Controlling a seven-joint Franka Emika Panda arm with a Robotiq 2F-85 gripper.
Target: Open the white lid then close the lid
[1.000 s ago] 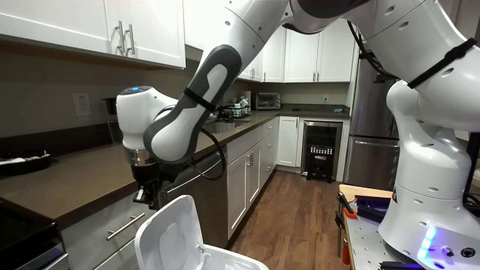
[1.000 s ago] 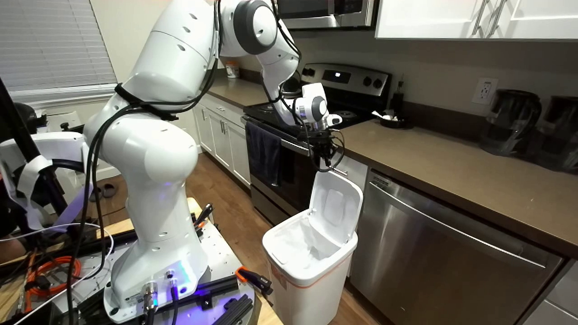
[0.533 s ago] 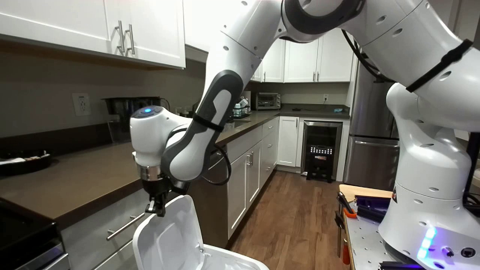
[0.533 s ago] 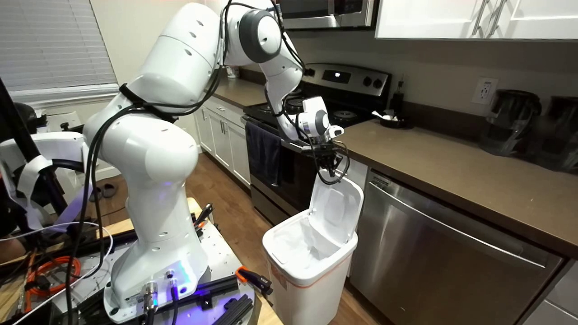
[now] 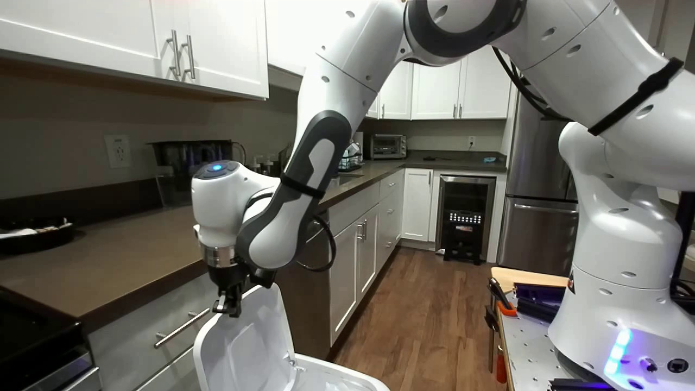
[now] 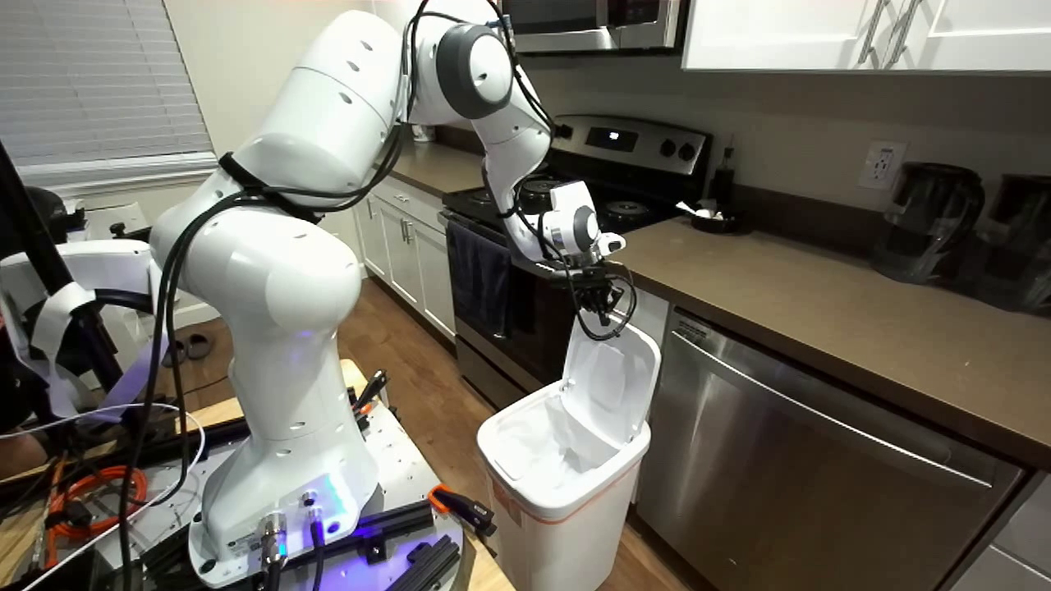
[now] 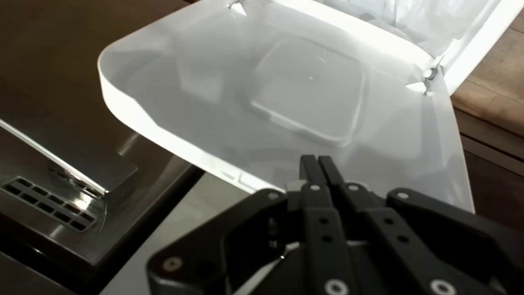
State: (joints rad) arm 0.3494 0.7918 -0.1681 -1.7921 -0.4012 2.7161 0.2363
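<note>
Just above the trash bin (image 6: pixel 562 542), the wrist view alone shows the pincer (image 7: pixel 318 160) clearly clenched, its two fingertips (image 7: pixel 310 164) set side by side, and the small marks on the inner face of the white lid (image 7: pixel 294 94). The bin's outer wall, with a thin orange line under the rim, appears solely in an exterior view, and the toaster oven (image 5: pixel 388 146) and steel refrigerator (image 5: pixel 535 233), far off from the bin, likewise in an exterior view. Wood floor (image 5: pixel 412 304) runs round the bin; close by it is the table (image 5: pixel 526 347), its top dotted with holes, where the robot arm (image 6: pixel 279 287) is mounted. Across the bin from the table stands the dishwasher (image 6: pixel 788 476), and farther from the bin the electric range (image 6: pixel 538 328), a dark towel (image 6: pixel 480 279) over its front. The brown countertop (image 6: pixel 837 295) lies higher than the bin's rim, and well away from it on that top is a water pitcher (image 6: pixel 928 226). The lid stands open on the bin's counter side, hinged to its rim and leaning back a little; its free edge is just beside the pincer, and in the wrist view the fingertips overlap its inner face, though whether they touch it I cannot tell.
</note>
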